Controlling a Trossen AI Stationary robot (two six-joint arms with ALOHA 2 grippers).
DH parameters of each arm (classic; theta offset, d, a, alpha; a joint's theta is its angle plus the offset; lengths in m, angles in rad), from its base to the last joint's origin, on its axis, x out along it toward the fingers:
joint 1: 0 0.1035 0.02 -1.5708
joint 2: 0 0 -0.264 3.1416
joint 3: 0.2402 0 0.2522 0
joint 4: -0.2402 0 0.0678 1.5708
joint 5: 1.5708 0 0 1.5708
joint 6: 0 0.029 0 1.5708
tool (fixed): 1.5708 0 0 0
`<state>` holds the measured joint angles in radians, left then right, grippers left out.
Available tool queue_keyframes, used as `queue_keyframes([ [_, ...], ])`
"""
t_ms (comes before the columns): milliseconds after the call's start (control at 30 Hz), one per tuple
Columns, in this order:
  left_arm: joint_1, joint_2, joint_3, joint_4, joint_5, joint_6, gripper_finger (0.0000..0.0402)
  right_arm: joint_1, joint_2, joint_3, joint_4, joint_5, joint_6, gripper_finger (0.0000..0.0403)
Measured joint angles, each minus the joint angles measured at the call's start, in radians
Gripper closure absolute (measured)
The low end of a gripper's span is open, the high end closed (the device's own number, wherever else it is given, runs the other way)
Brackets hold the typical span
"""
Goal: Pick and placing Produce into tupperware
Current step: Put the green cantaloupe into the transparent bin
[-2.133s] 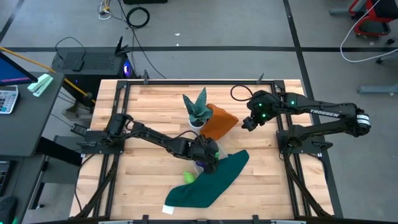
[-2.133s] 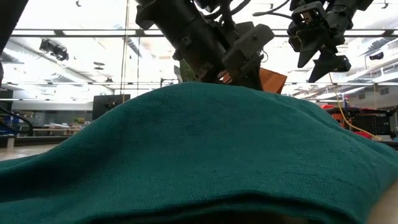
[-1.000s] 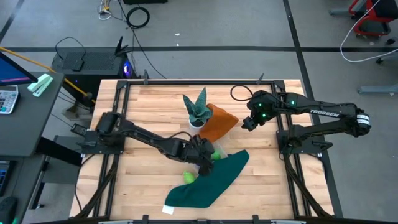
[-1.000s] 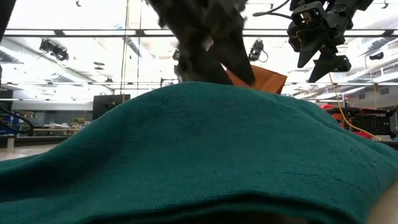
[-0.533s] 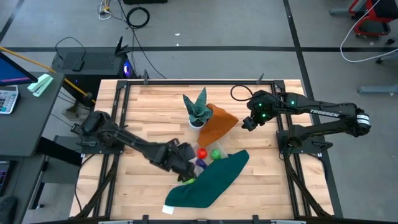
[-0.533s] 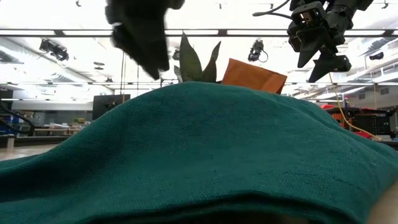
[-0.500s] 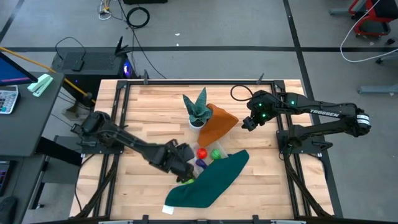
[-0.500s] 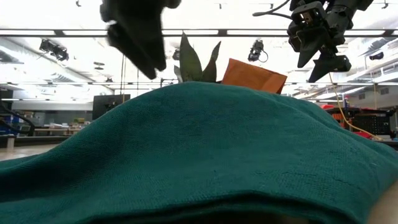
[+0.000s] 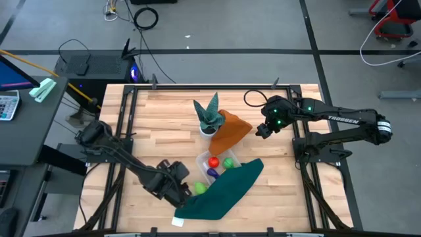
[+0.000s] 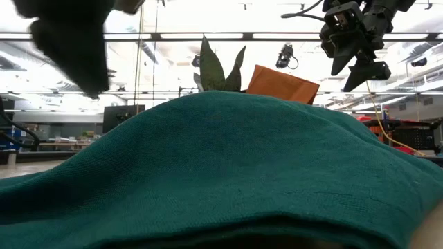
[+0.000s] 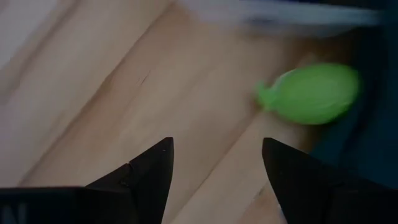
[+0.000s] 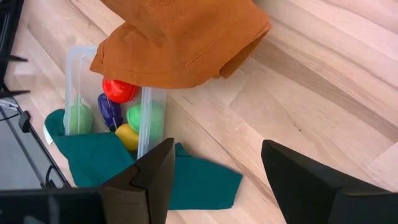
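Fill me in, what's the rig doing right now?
It is packing toy produce into the clear tupperware, which already holds a red, a green, a purple and a yellow piece. One green piece lies on the table outside it, at the teal cloth's edge. The left pincer is open beside that piece. The right pincer hangs open by the orange cloth.
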<state>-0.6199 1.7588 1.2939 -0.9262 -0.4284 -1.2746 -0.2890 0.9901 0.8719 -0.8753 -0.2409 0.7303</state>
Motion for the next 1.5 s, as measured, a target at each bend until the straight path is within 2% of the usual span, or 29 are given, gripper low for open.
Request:
queue_keyframes([
  [100,-0.013,-0.06,-0.119,0.049,0.016,-0.089,0.0153,0.008,0.0,0.0,0.0,0.001,0.0,0.0201],
  [200,-0.013,-0.155,-0.247,0.18,0.02,-0.133,0.0154,0.021,0.0,0.0,0.001,0.005,0.006,0.0201],
  [300,-0.008,-0.245,-0.36,0.28,0.003,-0.148,0.0153,0.034,0.0,0.0,0.001,0.023,0.011,0.0201],
  [400,0.005,-0.3,-0.423,0.396,-0.009,-0.114,0.0154,0.046,0.0,0.0,0.001,0.034,0.019,0.0201],
  [467,0.015,-0.308,-0.431,0.475,-0.009,-0.032,0.0157,0.05,0.0,0.0,0.001,0.035,0.024,0.0201],
  [633,0.034,-0.291,-0.427,0.674,-0.009,0.325,0.0161,0.05,0.0,0.0,0.0,0.037,0.035,0.0201],
  [967,0.033,-0.287,-0.427,0.763,-0.009,0.855,0.0148,0.05,0.0,0.0,0.001,0.037,0.053,0.0201],
  [1133,0.033,-0.287,-0.427,0.812,0.0,1.022,0.0138,0.05,0.0,0.0,0.0,0.037,0.056,0.0201],
  [1267,0.033,-0.284,-0.427,0.812,0.025,1.083,0.0127,0.05,0.0,0.0,0.001,0.037,0.061,0.0201],
  [1500,0.026,-0.175,-0.402,0.83,0.048,1.195,0.0125,0.05,0.0,0.0,0.0,0.038,0.067,0.0201],
])
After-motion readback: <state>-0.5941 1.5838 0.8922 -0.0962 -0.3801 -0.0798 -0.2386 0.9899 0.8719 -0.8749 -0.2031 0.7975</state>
